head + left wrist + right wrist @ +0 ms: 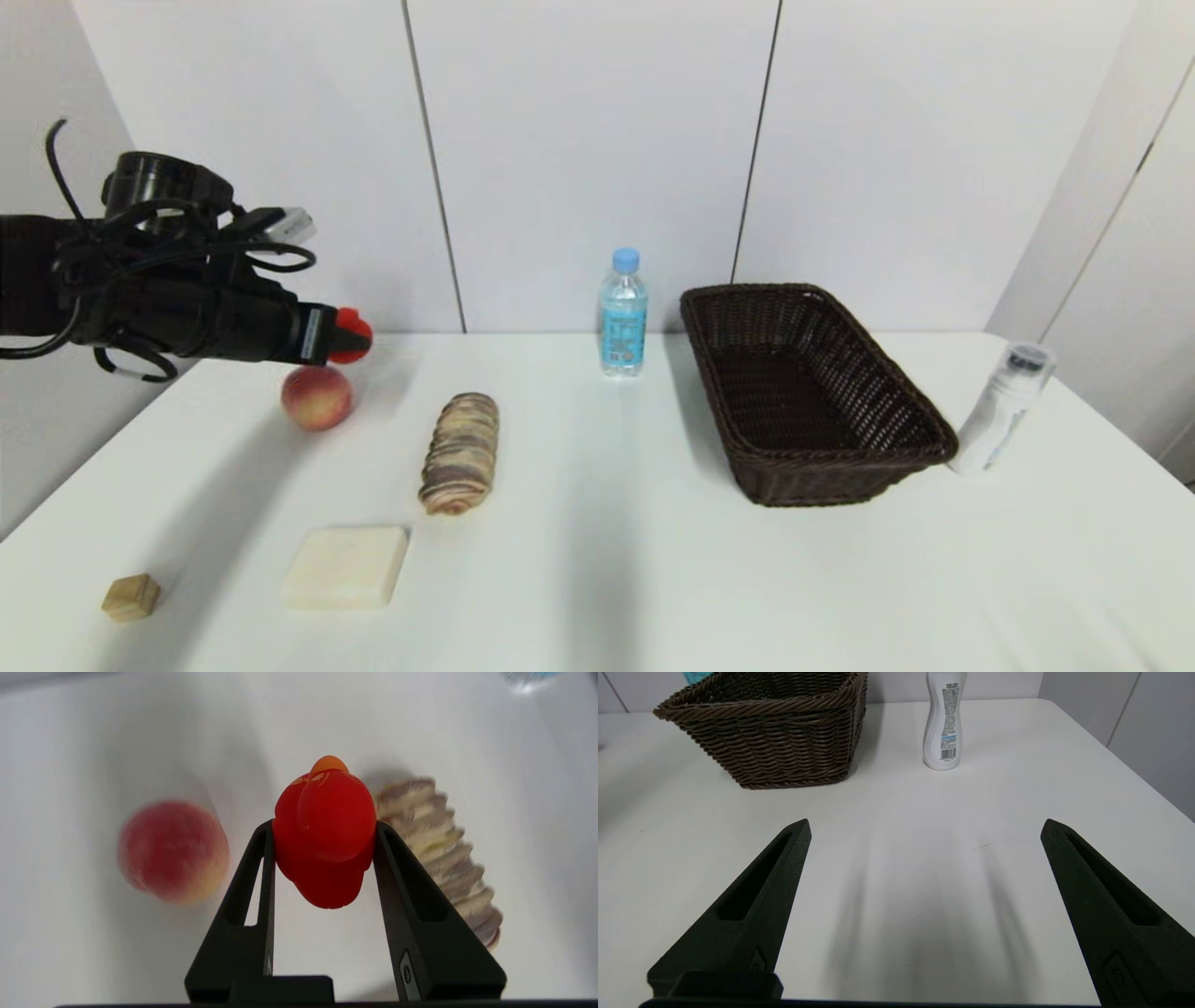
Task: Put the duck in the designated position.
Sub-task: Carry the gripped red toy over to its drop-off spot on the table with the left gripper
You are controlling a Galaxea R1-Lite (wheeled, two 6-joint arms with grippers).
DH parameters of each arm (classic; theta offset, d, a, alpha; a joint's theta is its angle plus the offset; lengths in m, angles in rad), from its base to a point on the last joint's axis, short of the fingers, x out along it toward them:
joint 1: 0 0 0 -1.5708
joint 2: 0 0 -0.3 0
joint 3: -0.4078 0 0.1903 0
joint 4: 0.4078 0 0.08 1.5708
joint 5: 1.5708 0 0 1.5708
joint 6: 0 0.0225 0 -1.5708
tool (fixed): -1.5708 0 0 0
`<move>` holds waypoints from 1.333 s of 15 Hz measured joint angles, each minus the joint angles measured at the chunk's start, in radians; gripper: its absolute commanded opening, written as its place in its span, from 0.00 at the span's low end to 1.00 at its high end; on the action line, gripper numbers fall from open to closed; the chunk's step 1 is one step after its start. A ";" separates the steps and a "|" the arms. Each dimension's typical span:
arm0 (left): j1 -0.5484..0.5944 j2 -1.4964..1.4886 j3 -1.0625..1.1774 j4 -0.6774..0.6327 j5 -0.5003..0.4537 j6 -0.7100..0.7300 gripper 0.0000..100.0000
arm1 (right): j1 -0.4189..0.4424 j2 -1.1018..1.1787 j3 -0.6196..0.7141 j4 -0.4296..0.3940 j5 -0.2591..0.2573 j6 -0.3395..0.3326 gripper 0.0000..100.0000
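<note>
— Red plastic is what I had in the left gripper [323,842]: the duck [324,840], pinched between both black fingers [420,896], body squeezed at its sides, head and orange beak pointing away from the wrist camera.

— Where was it over the table?

— In the head view the left gripper [344,336] hung in the air at the far left, above the white table [653,560], with the duck [353,334] sticking out past the fingertips. Only a small part of it showed there; a black finger hid some of it. It was clear of the tabletop, just above the peach [316,398].

— Anything hard to read?

— The peach [174,851] was blurred in the left wrist view, and the striped bread roll [444,854] was partly hidden behind one finger. A water bottle [623,313] stood at the back edge; the left wrist view caught only a sliver of it.

— And the right arm?

— Out of the head view. Its own camera showed the right gripper [924,833] with fingers spread wide and nothing between them, low over bare table. Ahead stood the dark wicker basket [775,742], cut off at the top, and a white bottle [944,723] just beside it, cap out of frame. Near me on the left lay a pale soap bar [346,567] and a small wooden block [131,597].
</note>
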 measured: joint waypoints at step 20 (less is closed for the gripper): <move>-0.009 0.071 0.260 -0.098 0.000 -0.009 0.00 | 0.000 0.000 0.000 0.000 0.000 0.000 1.00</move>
